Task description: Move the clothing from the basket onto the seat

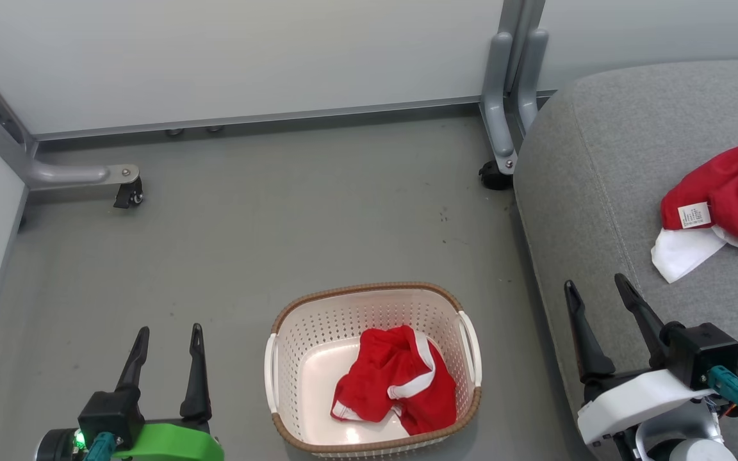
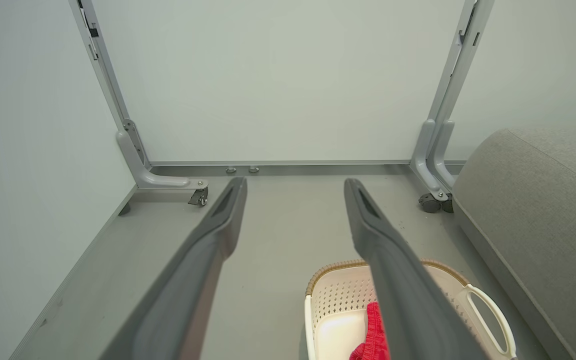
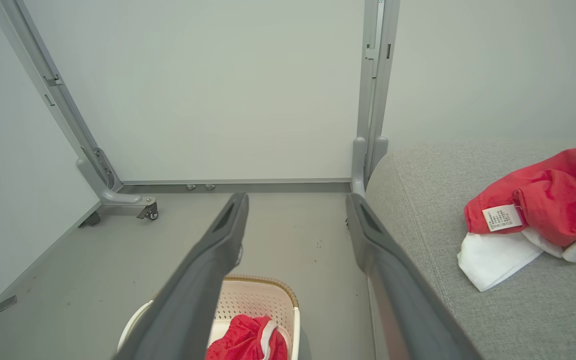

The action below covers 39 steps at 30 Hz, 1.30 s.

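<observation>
**1. Claw state.** Right claw [image 1: 594, 285]: fingers spread, nothing between them. It hangs over the near edge of the seat [image 1: 599, 160], fingers pointing fwd, wrist roughly level. Left claw [image 1: 170, 331]: also spread and empty, over bare floor [image 1: 279, 211], same fwd-pointing pose. Neither claw touches cloth.

**2. Target pos.** The red garment in the basket [image 1: 396, 384] lies crumpled, white trim showing, to the left of and below the right claw and to the right of the left claw. It fills the half of the basket [image 1: 369, 287] nearer the right claw; the base on the other side is bare. The basket stands on the floor between the two claws, near the seat's flank.

**3. Already placed.** The tagged red garment [image 1: 724, 189] lies on the seat, ahead and to the right of the right claw, apart from it.

**4. Procedure (recommended).**
- Use the right claw, as it has the shorter carry to the seat.
- Swing it left over the basket and pitch the wrist down so the fingers point into the opening.
- Keep the fingers spread until the tips straddle a raised fold, e.g. the ridge w/ the white stripe.
- Pinch a bunch, not one layer.
- Stay off the wall and handles; the light basket prob. lifts or tips if a finger snags.
- Raise straight up until the cloth clears the rim, then carry it over the seat and release on bare cushion.
</observation>
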### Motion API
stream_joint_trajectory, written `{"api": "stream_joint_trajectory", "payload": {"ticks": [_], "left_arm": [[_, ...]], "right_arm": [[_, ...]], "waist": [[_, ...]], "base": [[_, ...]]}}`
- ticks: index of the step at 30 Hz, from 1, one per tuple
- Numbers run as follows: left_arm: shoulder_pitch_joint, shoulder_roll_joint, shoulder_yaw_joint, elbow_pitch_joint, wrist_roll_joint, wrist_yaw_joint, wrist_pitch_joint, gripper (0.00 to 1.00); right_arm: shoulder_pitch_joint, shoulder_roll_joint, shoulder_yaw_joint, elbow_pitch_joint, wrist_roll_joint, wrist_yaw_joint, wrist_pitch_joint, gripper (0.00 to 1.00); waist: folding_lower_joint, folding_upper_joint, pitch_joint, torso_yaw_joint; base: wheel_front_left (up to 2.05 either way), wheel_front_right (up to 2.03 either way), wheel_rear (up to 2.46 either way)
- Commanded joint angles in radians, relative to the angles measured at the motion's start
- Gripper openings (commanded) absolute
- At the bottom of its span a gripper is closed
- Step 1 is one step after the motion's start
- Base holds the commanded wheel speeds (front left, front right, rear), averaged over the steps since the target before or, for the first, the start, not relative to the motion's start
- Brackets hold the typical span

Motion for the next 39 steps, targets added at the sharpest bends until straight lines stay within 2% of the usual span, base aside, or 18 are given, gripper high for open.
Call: {"api": "stream_joint_trajectory", "payload": {"ticks": [1, 9, 15, 26, 39], "left_arm": [[-0.009, -0.005, 0.003, 0.002, 0.010, -0.006, -0.001, 1.00], [-0.038, -0.009, -0.002, -0.006, 0.020, -0.018, -0.001, 1.00], [-0.122, -0.014, -0.053, -0.014, 0.034, -0.032, -0.001, 1.00], [-0.357, -0.017, -0.281, 0.075, 0.054, -0.054, -0.001, 1.00], [-0.669, -0.016, -0.533, 0.297, 0.040, -0.068, -0.001, 1.00]], "right_arm": [[0.006, -0.003, -0.002, -0.006, 0.001, -0.001, 0.001, 1.00], [-0.020, -0.003, -0.010, -0.021, 0.000, -0.001, 0.003, 1.00], [-0.069, -0.003, -0.026, -0.049, -0.011, -0.001, -0.002, 1.00], [-0.221, -0.003, -0.040, -0.118, -0.025, -0.001, -0.023, 1.00], [-0.419, -0.002, -0.032, -0.182, -0.029, -0.001, -0.071, 1.00]], "waist": [[0.0001, 0.0000, 0.001, 0.000], [0.0001, 0.0000, 0.028, 0.003], [0.0001, 0.0000, 0.097, 0.009], [0.0001, 0.0000, 0.339, -0.031], [0.0001, 0.0000, 0.685, -0.114]], "base": [[0.00, 0.00, 0.00], [0.00, 0.00, 0.00], [0.00, 0.00, 0.00], [0.00, 0.00, 0.00], [0.00, 0.00, 0.00]]}}
